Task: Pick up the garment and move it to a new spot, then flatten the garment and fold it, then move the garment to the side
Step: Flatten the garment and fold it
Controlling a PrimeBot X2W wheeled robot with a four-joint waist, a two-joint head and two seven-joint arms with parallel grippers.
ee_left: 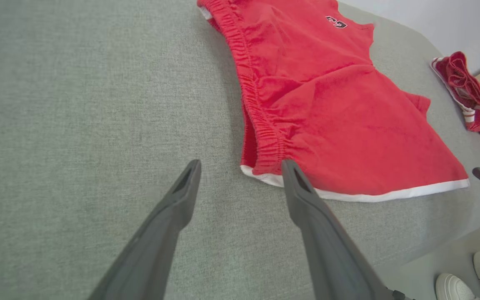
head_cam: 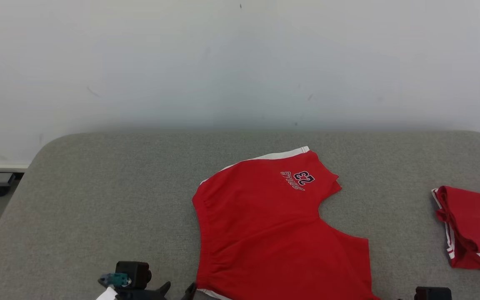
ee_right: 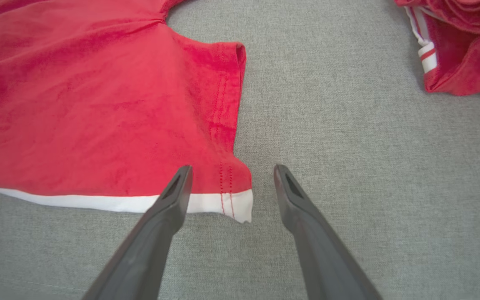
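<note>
The red shorts lay spread on the tabletop. My left claw and right claw gaped wide at their near corners. Pinching both evenly, I judged, would keep them flat.

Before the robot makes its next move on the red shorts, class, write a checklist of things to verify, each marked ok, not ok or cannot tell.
1. Left gripper open: ok.
2. Right gripper open: ok.
3. Red shorts spread flat on the table: ok, slight wrinkles.
4. Hem corner between the right gripper's fingers: ok.
5. Either gripper touching the cloth: cannot tell.
6. Second red garment apart from the shorts: ok.
</note>
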